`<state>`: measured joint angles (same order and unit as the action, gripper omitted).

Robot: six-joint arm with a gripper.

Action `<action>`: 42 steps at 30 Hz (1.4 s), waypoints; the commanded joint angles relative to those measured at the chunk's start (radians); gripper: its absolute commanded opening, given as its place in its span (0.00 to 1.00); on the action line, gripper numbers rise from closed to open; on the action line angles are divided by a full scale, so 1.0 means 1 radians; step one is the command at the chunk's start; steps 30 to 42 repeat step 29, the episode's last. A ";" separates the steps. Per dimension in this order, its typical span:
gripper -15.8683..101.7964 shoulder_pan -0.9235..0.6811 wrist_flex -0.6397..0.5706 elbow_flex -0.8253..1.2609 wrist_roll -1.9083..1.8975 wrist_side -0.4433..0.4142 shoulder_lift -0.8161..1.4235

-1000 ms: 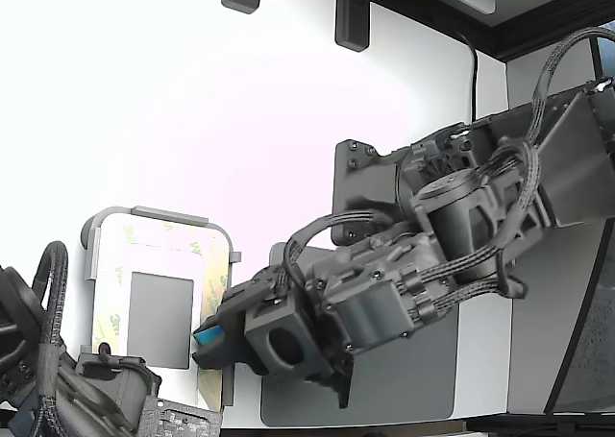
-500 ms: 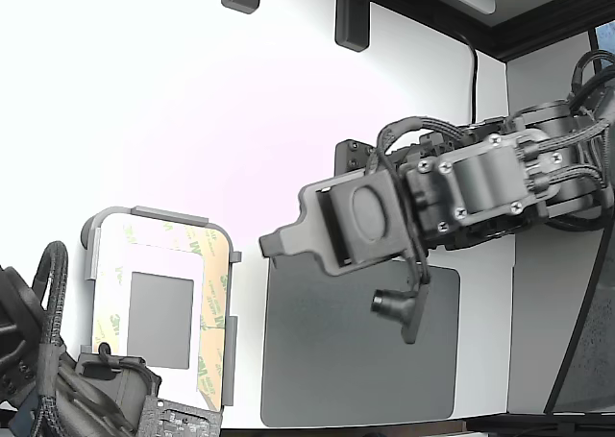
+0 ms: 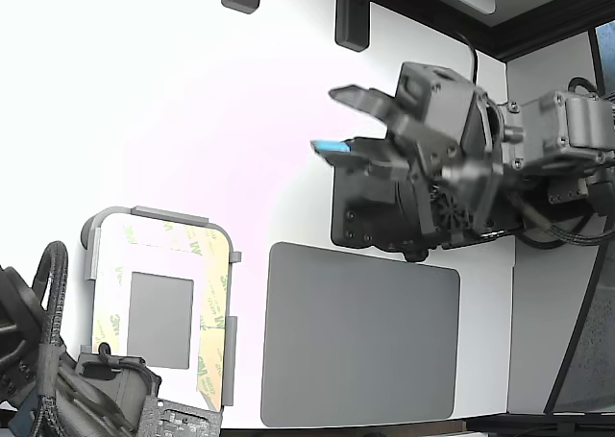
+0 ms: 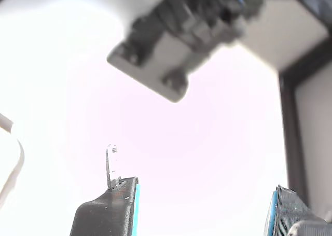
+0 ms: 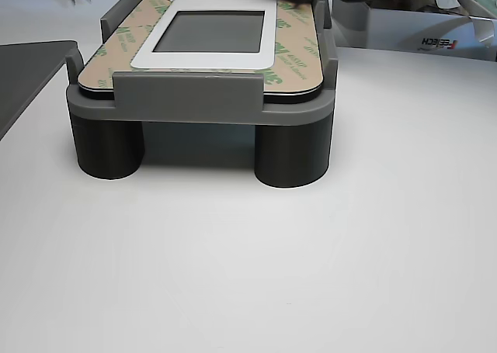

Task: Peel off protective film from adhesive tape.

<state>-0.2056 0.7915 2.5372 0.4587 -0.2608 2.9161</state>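
Wrist view washed out by glare; film (image 3: 213,333) partly cut off by jig rail. Pincer (image 3: 348,122) wide open, empty, well apart from tape (image 5: 293,35), above bench (image 3: 192,120).

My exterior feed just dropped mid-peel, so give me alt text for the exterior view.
The tool is raised over the bare white table, open and holding nothing, far from the grey fixture at the exterior view's lower left. Tan protective film with green logos lies along the plate's edge there. A large grey mat lies to the right of the fixture.
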 commanded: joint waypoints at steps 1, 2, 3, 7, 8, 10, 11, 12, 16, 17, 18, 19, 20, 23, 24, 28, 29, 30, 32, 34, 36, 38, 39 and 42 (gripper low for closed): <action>0.98 0.137 0.126 -0.014 -0.629 -0.005 -0.028; 0.98 0.189 0.132 -0.011 -0.611 0.054 -0.014; 0.98 0.224 0.149 -0.008 -0.614 0.084 -0.006; 0.98 0.327 0.175 0.064 -0.611 0.172 0.040; 0.98 0.328 0.176 0.061 -0.606 0.175 0.032; 0.98 0.328 0.176 0.071 -0.586 0.201 0.038; 0.98 0.327 0.178 0.091 -0.565 0.230 0.038; 0.94 0.327 0.178 0.098 -0.541 0.265 0.035; 0.98 0.327 0.172 0.101 -0.540 0.270 0.040; 0.98 0.327 0.172 0.101 -0.538 0.272 0.040; 0.98 0.327 0.172 0.101 -0.538 0.272 0.040; 0.98 0.327 0.172 0.101 -0.538 0.272 0.040; 0.98 0.327 0.172 0.101 -0.538 0.272 0.040; 0.98 0.327 0.172 0.101 -0.538 0.272 0.040; 0.98 0.327 0.172 0.101 -0.538 0.272 0.040; 0.98 0.327 0.172 0.101 -0.538 0.272 0.040; 0.98 0.327 0.172 0.101 -0.538 0.272 0.040; 0.98 0.327 0.172 0.101 -0.538 0.272 0.040; 0.98 0.327 0.172 0.101 -0.538 0.272 0.040; 0.98 0.327 0.172 0.101 -0.538 0.272 0.040; 0.98 0.327 0.172 0.101 -0.538 0.272 0.040; 0.98 0.327 0.172 0.101 -0.538 0.272 0.040; 0.98 0.327 0.172 0.101 -0.538 0.272 0.040; 0.98 0.327 0.172 0.101 -0.538 0.272 0.040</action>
